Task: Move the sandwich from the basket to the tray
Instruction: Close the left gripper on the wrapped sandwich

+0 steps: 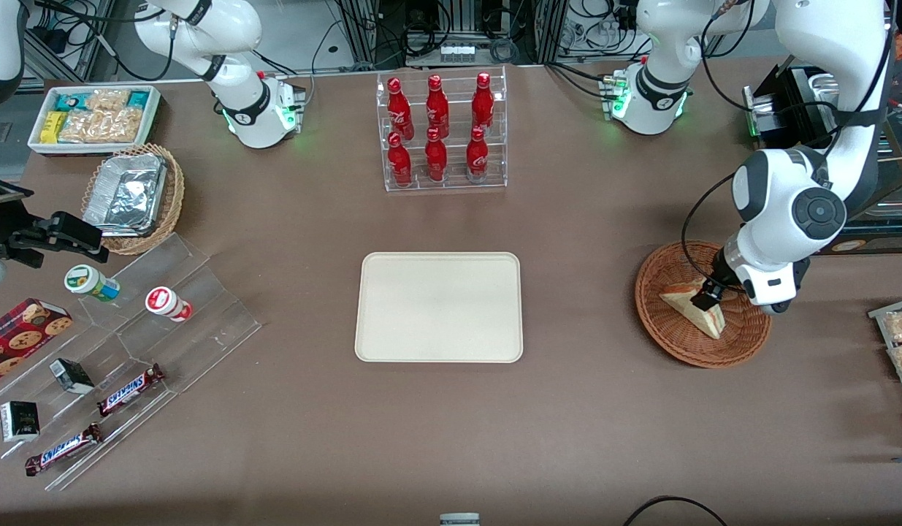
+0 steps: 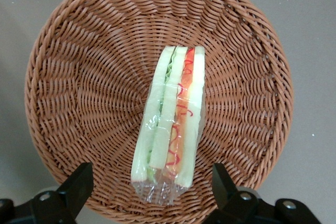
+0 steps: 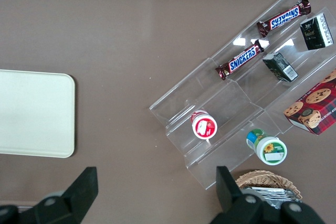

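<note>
We see the tool [image 2: 152, 190] lowered over the wicker basket [image 1: 702, 305] toward the working arm's end of the bench [image 1: 567, 409], its fingers [image 2: 79, 182] spread apart on either side of the wrapped sandwich [image 2: 170, 129] without touching it. The sandwich [image 1: 695, 307] lies inside the basket [image 2: 68, 77]. The cream tray [image 1: 439, 307] sits bare at the bench centre, well apart from the basket.

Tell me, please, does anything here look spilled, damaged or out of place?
Nothing stands out. The sandwich lies wrapped and whole in the basket, the open gripper hangs just above it, and the tray sits flat and bare, nearer the middle of the table.
</note>
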Robot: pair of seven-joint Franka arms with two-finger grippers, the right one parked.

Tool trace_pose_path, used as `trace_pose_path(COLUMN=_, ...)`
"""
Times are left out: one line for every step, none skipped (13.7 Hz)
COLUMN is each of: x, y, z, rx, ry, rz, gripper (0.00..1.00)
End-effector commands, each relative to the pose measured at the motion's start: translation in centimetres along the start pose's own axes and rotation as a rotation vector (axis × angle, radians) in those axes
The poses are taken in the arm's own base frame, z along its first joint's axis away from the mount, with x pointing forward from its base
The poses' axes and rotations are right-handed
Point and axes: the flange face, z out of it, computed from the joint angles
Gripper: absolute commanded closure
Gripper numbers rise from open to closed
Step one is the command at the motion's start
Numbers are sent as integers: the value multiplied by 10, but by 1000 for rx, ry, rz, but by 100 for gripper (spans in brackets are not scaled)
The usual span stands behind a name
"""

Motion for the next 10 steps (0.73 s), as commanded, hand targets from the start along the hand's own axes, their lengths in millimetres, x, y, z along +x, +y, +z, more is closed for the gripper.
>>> trace_pose_path(x=-2, y=4, z=14, rx=-13, ry=21, rz=-7, gripper=0)
trace_pose_path(x=-2, y=5, z=18, rx=-12, ry=20, rz=-5, gripper=0)
trace_pose_path(x=-3, y=6, z=21, rx=-16, ry=25, rz=0, gripper=0)
trace_pose_path(x=-3, y=5, z=28, rx=-4, ry=25, rz=8, gripper=0)
trace_pose_path(x=-4, y=5, z=35, rx=9, ry=28, rz=19, gripper=0)
trace_pose_path(x=-4, y=4, z=39, rx=17, ry=28, rz=25, gripper=0)
trace_pose_path(x=-4, y=4, z=40, rx=19, ry=27, rz=22, gripper=0)
trace_pose_path(x=-3, y=4, z=39, rx=17, ry=27, rz=16, gripper=13)
trace_pose_path(x=-3, y=4, z=39, rx=17, ry=28, rz=10, gripper=48)
trace_pose_path(x=-2, y=4, z=38, rx=20, ry=26, rz=3, gripper=75)
